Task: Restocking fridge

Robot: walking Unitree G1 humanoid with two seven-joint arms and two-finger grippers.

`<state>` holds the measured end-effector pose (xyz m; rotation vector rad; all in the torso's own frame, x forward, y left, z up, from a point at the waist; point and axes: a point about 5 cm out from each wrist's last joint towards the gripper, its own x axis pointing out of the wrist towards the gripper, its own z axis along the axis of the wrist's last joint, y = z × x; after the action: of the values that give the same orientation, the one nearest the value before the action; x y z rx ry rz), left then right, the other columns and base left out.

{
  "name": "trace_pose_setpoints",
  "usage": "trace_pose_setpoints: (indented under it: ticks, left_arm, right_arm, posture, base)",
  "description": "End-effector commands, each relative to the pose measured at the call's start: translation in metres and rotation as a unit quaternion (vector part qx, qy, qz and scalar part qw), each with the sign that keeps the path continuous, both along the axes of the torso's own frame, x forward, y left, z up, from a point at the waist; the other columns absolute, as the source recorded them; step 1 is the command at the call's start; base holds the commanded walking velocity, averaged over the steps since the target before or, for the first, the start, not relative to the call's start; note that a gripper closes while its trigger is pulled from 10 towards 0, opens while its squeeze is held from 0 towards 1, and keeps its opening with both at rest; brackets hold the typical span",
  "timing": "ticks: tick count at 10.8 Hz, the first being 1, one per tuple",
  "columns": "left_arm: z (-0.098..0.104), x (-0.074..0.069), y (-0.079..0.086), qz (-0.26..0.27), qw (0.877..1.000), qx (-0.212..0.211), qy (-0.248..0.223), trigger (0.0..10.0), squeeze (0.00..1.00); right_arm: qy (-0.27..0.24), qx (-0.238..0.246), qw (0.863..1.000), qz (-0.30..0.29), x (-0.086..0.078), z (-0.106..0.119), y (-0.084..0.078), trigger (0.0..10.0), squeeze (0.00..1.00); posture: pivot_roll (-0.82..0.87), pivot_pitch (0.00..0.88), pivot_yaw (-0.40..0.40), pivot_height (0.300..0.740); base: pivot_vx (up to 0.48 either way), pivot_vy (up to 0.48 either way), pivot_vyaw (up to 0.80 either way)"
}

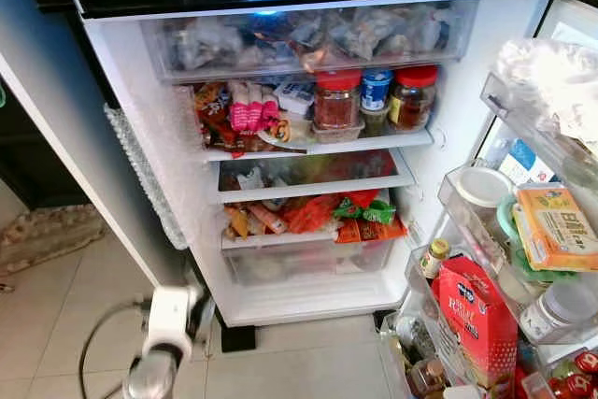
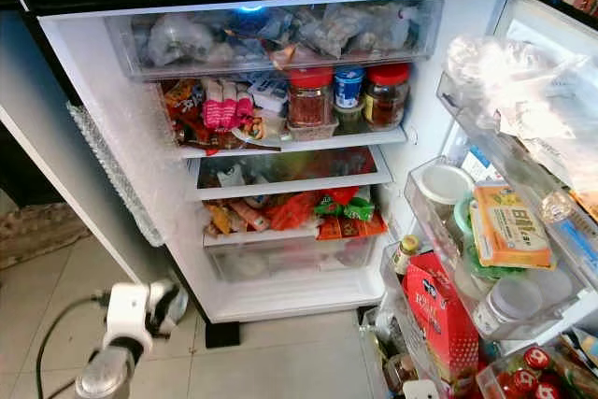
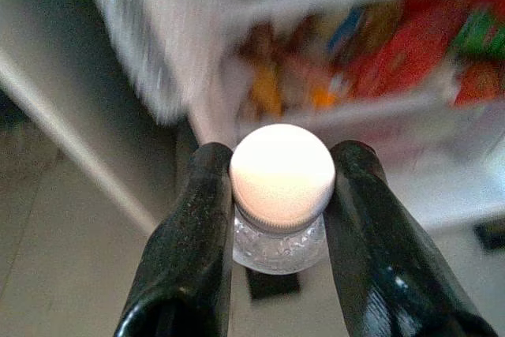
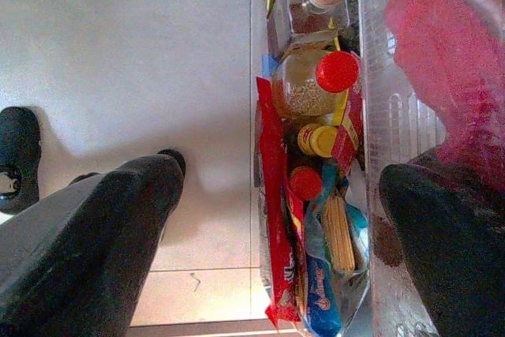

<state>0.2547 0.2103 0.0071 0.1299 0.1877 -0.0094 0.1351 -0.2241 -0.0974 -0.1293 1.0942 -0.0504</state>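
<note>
left claw [image 3: 280,219] clamps your white-capped bottle [image 3: 282,195] before the open fridge [image 1: 425,151].
shelves lie ahead and above, bottle's base pointing down at the floor; right claw [image 4: 280,219] hangs wide.

Jars [image 1: 374,98] on fridge [image 1: 486,72] shelf, drawer [image 1: 308,259] below, door bins [image 1: 486,259] at right

The left arm [image 1: 154,366] rises from the lower left of the head view, its white wrist raised. In its wrist view the left gripper [image 3: 280,195] has its 2 black fingers [image 3: 193,234] clamped on either side of a small bottle [image 3: 282,195] with a white cap. In the right wrist view the right gripper [image 4: 276,219] points down, its 2 fingers [image 4: 95,234] spread wide apart and holding nothing.
</note>
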Motion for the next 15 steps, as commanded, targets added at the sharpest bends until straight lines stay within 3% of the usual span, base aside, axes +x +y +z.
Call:
trace_pose_setpoints:
  ticks: [1, 3, 6, 8, 15]
  left_arm:
    - [0.004, -0.002, -0.006, -0.014, 1.0, 0.001, -0.015, 10.0, 0.0]
    - [0.014, -0.009, -0.005, -0.021, 0.999, -0.006, -0.041, 10.0, 0.0]
    - [0.022, -0.009, 0.002, -0.002, 0.999, -0.029, -0.043, 10.0, 0.0]
    - [0.022, -0.01, -0.003, -0.008, 0.999, -0.039, -0.036, 10.0, 0.0]
    - [0.025, -0.004, -0.009, -0.017, 0.997, -0.068, -0.024, 10.0, 0.0]
  right_arm:
    - [0.004, -0.009, 1.0, -0.003, -0.003, 0.0, -0.005, 10.0, 0.0]
    - [0.0, -0.013, 1.0, -0.016, -0.003, 0.0, -0.005, 10.0, 0.0]
    - [0.001, -0.019, 1.0, -0.014, -0.002, 0.0, -0.006, 10.0, 0.0]
    - [0.001, -0.016, 1.0, -0.017, -0.003, 0.0, -0.005, 10.0, 0.0]
    - [0.002, -0.023, 0.999, -0.023, -0.005, -0.001, -0.005, 10.0, 0.0]
  posture:
    - [-0.01, 0.0, -0.005, 0.74]
    - [-0.03, 0.0, 0.007, 0.74]
    - [-0.01, 0.0, -0.001, 0.74]
    - [-0.02, 0.0, 0.005, 0.74]
    - [-0.02, 0.0, 0.006, 0.74]
  base:
    - [0.0, 0.0, 0.0]
    - [0.0, 0.0, 0.0]
    - [0.0, 0.0, 0.0]
    - [0.0, 0.0, 0.0]
    - [0.261, 0.0, 0.0]
